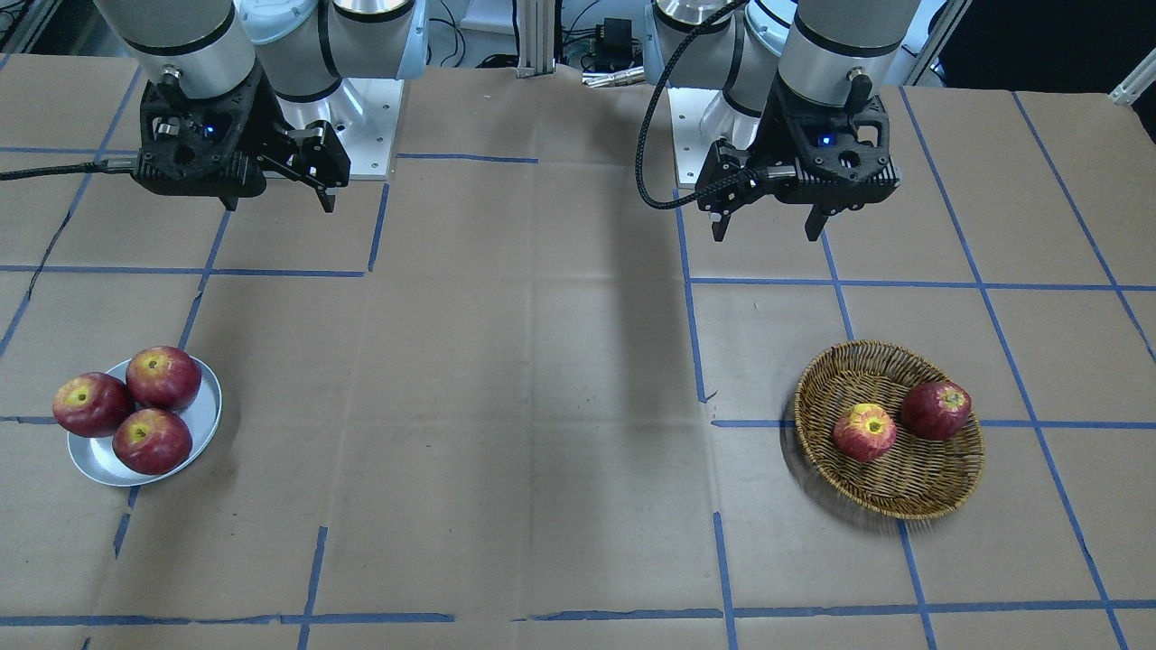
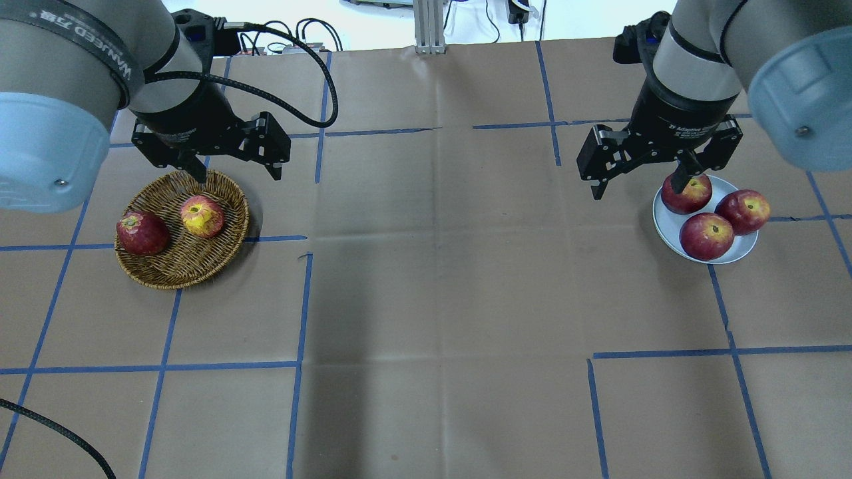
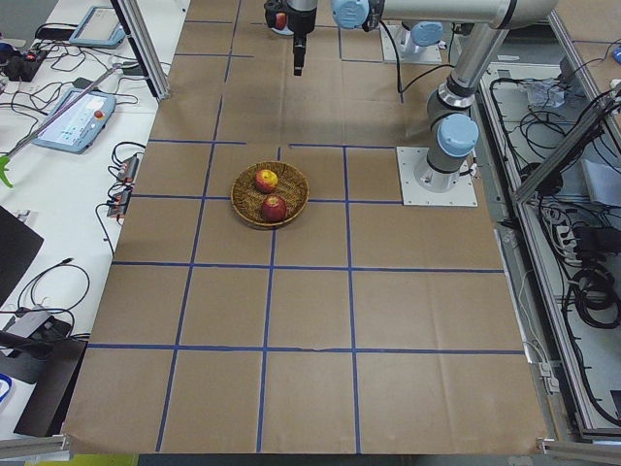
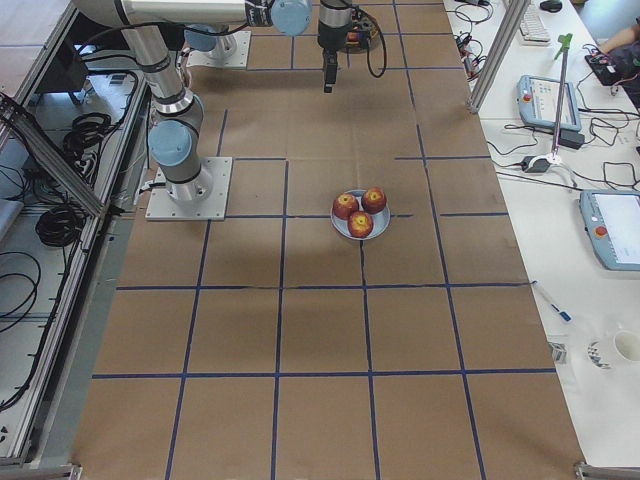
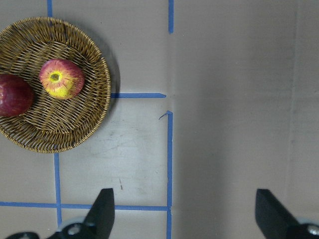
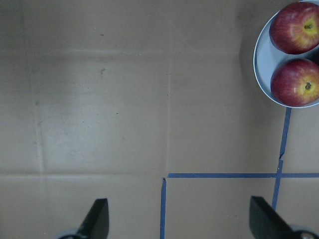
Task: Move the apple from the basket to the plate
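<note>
L gripper (image 2: 237,174) wide open, empty, poised at round tan wicker basket (image 2: 193,263) for pick | pinkish-red yellow-patched apple (image 2: 202,217) loose inside | R gripper (image 2: 636,189) open, empty, near round silvery metal plate (image 2: 664,221)

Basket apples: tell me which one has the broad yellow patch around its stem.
The lighter, streaked apple, on the table-centre side of the basket; the darker apple beside it is mostly deep red.

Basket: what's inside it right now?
Two apples lie in the basket: the lighter, yellow-patched apple and a darker red apple. The weave beneath them is hidden.
</note>
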